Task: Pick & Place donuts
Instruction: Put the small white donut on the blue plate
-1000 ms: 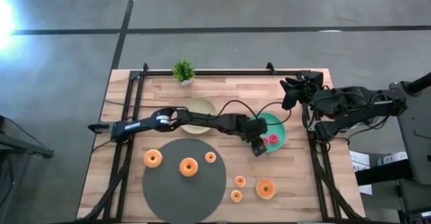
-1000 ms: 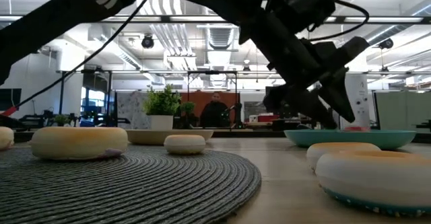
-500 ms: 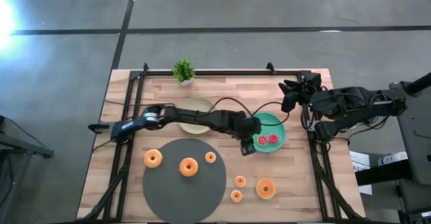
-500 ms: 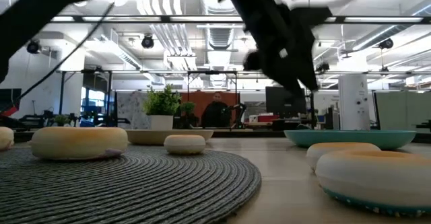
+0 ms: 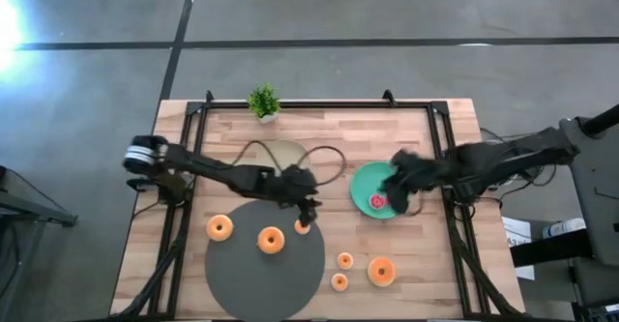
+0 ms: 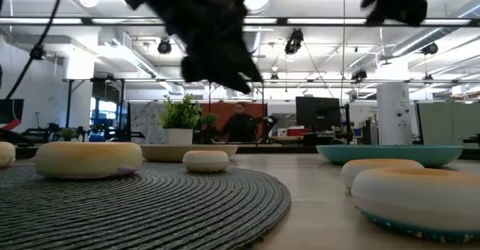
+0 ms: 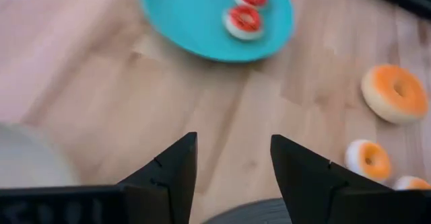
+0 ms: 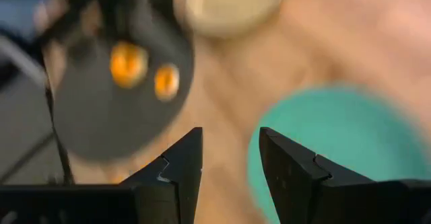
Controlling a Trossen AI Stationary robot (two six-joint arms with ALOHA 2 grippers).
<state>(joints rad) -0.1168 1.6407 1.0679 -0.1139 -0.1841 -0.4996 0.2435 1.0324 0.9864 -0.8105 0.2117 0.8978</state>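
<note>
The left gripper (image 5: 308, 209) hung above the far edge of the big dark grey round mat (image 5: 264, 293), fingers (image 7: 176, 165) parted and empty. The right gripper (image 5: 398, 189) hovered over the round teal plate (image 5: 363, 180) — its jaws apart too, holding nothing. Two small red-frosted toy donuts (image 7: 244, 19) lay on that plate. The other orange ring donuts (image 5: 270, 240) sat on the mat and the pale wooden table (image 5: 406, 283) — one tiny one (image 5: 302, 226) just beside the left gripper.
</note>
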